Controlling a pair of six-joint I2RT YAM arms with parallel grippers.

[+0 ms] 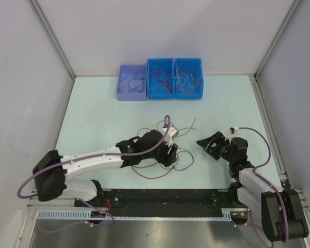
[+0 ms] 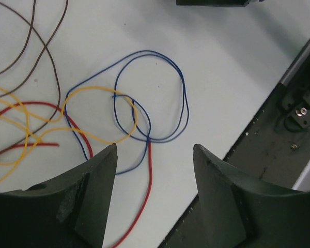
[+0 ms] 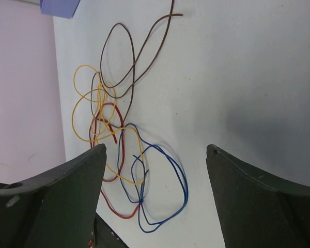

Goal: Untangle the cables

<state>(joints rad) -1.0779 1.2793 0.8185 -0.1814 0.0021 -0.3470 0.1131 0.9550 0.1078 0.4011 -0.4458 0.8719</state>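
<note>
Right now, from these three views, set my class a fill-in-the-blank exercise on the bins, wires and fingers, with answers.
1. Beside the lavender plastic bin at the table's far edge stand ____ bright blue plastic bins.
2. The thin wire forming a double loop ahead of the left fingers is coloured ____.
3. The right fingers stand open and hold ____.

Missing words: two; blue; nothing.

cables (image 1: 180, 155) on table (image 1: 93, 119) — bins (image 1: 160, 78) behind, far edge
</note>
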